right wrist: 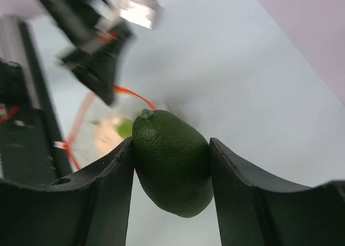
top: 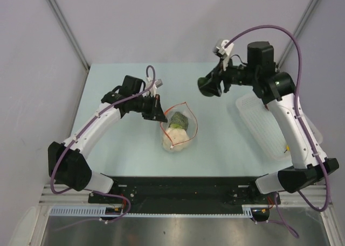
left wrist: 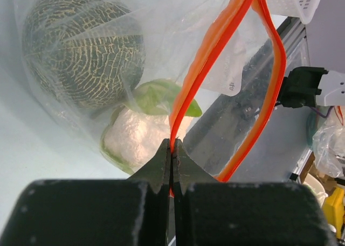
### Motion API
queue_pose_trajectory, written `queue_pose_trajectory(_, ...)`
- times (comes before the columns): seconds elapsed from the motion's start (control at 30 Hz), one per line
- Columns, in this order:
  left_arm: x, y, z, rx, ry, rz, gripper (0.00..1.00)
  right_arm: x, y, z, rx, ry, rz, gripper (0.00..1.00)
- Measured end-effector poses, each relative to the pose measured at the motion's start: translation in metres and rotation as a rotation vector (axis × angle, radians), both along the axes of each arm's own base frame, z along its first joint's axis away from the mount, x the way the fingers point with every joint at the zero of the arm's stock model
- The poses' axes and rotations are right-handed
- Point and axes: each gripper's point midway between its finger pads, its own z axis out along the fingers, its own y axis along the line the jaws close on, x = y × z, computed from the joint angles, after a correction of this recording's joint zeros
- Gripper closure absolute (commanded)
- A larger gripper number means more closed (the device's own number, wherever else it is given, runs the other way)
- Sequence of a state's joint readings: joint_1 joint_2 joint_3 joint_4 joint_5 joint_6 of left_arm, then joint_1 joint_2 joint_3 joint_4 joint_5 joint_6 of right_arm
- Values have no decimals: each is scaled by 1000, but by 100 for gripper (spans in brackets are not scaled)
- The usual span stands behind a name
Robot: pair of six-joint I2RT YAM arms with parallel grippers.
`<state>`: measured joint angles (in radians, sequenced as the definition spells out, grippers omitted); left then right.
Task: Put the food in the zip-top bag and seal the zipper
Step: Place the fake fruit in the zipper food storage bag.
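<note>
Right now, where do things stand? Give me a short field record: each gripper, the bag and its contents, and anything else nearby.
left gripper: shut on the orange-red zipper strip of the bag's mouth
right gripper: shut on a dark green oval fruit, apart from the bag
clear plastic zip-top bag: mouth open, not sealed
inside bag: netted dark green melon; pale cream cauliflower with lime green leaves
other: white perforated plastic basket, on the right, partly under the right arm

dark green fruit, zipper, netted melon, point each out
dark green fruit (right wrist: pixel 172 162), right wrist view, middle of its skin
zipper (left wrist: pixel 214 41), left wrist view, on the near orange strip
netted melon (left wrist: pixel 81 47), left wrist view, centre of its rind
</note>
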<state>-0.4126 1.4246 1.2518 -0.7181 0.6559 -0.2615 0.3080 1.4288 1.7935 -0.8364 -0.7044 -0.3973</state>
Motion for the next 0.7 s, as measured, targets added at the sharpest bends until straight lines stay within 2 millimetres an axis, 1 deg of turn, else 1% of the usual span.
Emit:
queue_pose_trajectory(0.07,1,1,1,-9,6,5,100,-26,37,15,69,-15,115,78)
queue_pose_trajectory(0.1,2,2,2,-14,10,6,100,-37,52,17,93,-19,166,78)
queue_pose_trajectory(0.13,2,2,3,-18,12,6,100,-46,63,17,106,-16,206,78)
queue_pose_trajectory(0.17,2,2,4,-24,16,8,100,-56,78,12,116,-10,254,78)
queue_pose_trajectory(0.23,4,2,5,-32,19,9,100,-66,96,-2,113,8,308,78)
queue_pose_trajectory(0.3,5,2,7,-40,25,11,100,-70,109,-21,95,43,342,78)
queue_pose_trajectory(0.33,5,2,8,-45,27,11,100,-69,116,-32,84,62,353,75)
queue_pose_trajectory(0.37,5,2,8,-47,29,12,100,-68,121,-42,73,77,361,71)
queue_pose_trajectory(0.4,5,2,9,-49,32,15,100,-65,126,-52,58,87,368,63)
queue_pose_trajectory(0.43,6,2,9,-51,34,17,100,-63,130,-63,42,97,372,37)
queue_pose_trajectory(0.47,6,3,9,-53,36,17,100,-60,132,-71,27,102,371,23)
queue_pose_trajectory(0.5,6,3,9,-56,37,19,100,-56,134,-82,1,102,365,13)
queue_pose_trajectory(0.53,6,3,10,-59,39,18,100,-53,134,-88,-13,105,358,3)
queue_pose_trajectory(0.6,6,4,11,-67,45,20,100,-45,133,-97,-49,86,328,0)
queue_pose_trajectory(0.7,8,6,11,-73,53,30,100,-37,127,-96,-77,47,286,0)
